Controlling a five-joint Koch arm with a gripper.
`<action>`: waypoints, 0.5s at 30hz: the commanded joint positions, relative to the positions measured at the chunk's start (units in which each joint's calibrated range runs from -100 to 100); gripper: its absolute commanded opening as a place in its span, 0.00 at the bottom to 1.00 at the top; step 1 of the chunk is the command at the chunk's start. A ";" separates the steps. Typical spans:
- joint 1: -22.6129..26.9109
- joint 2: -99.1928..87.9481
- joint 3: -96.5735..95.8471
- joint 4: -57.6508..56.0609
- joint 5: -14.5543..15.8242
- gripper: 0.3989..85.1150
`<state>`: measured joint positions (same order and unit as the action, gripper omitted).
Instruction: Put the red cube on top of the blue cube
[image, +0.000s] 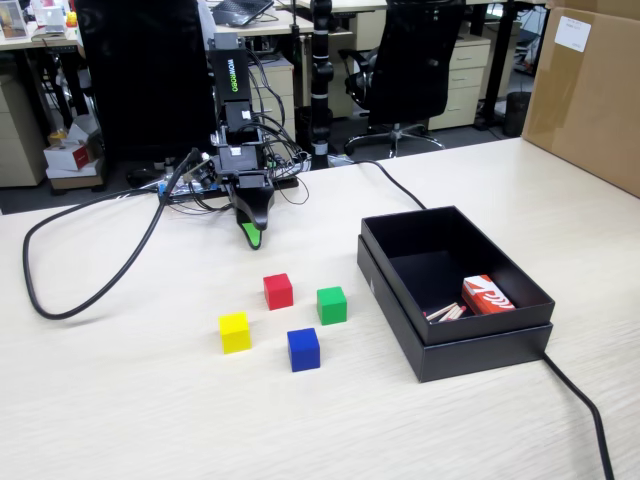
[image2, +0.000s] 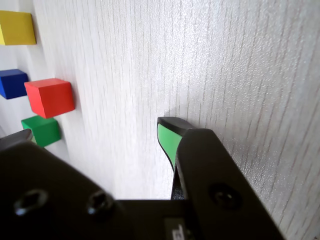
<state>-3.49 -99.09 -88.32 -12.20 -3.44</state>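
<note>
On a pale wood-grain worktop (image: 120, 400) in an office, the red cube (image: 278, 291) sits at 11 o'clock from the blue cube (image: 303, 350), apart. The hand (image: 254, 238) holds nothing; its opening cannot be told.

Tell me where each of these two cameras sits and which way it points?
Fixed view: stands off the table's near side, looking across at the arm, end effector, red cube, blue cube and black box.
Wrist view: rides on the arm, looking down past the end effector at the tabletop.
Shared: all four cubes, including red cube.
</note>
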 joint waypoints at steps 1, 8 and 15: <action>-0.44 0.13 3.82 -9.71 -0.29 0.56; -1.17 1.73 19.14 -21.11 -0.44 0.55; -1.32 13.55 33.47 -29.84 -0.73 0.55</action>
<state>-4.86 -89.90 -61.66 -39.22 -3.93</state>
